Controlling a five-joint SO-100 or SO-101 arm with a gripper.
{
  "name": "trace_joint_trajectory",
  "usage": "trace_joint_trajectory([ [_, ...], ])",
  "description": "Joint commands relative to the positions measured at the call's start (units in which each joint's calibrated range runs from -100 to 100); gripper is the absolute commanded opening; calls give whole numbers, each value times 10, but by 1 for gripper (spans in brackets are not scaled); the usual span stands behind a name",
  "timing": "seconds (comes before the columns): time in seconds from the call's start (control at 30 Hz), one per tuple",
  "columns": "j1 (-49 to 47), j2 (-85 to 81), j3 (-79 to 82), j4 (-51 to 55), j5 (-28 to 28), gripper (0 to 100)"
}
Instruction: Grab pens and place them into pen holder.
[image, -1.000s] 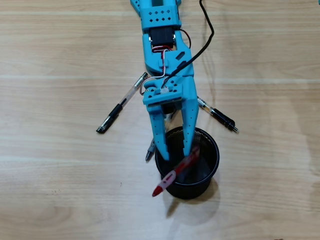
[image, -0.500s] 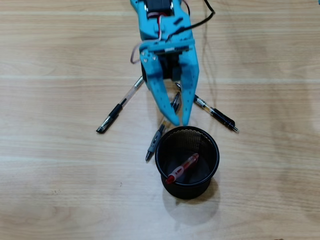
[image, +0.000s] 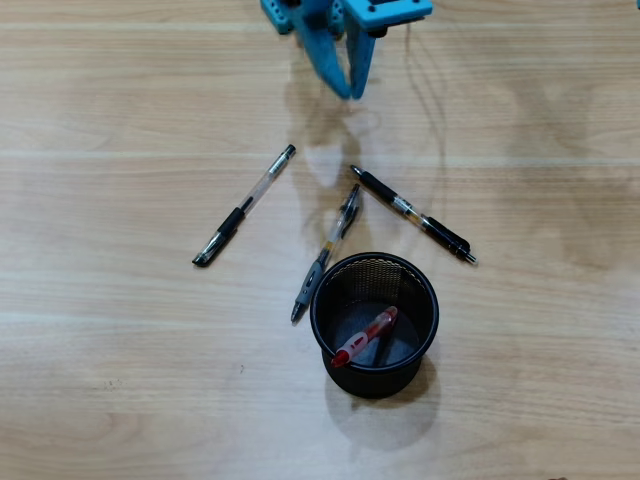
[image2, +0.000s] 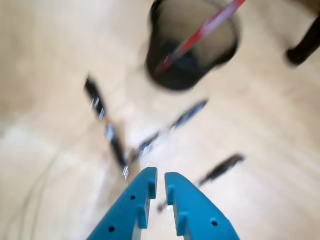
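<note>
Pen holder (image: 374, 371), a round black wire-mesh cup, stands on the wooden counter (image: 120, 380) holding one red-and-clear pen (image: 365, 338); three lie just beside it.
Blue claw (image: 352, 92), fingers nearly together, empty; the light, stiff, slippery grey-sleeved pen (image: 325, 255) is best gripped mid-barrel on its rubber.

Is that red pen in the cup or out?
In. The red pen leans inside the black cup; three other pens lie on the table.

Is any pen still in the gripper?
No: the gripper holds nothing, and the red pen lies inside the pen holder.
</note>
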Motion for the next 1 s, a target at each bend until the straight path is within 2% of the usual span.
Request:
trace_joint_trajectory([
  [0.0,-9,-60,57,55,9,2],
  [0.23,-24,-102,169,41,11,2],
  [0.4,-73,-80,189,-64,46,2],
  [0.57,-148,-11,217,-176,45,2],
  [0.7,-173,35,215,-249,46,2],
  [0.97,-139,146,135,-268,49,2],
])
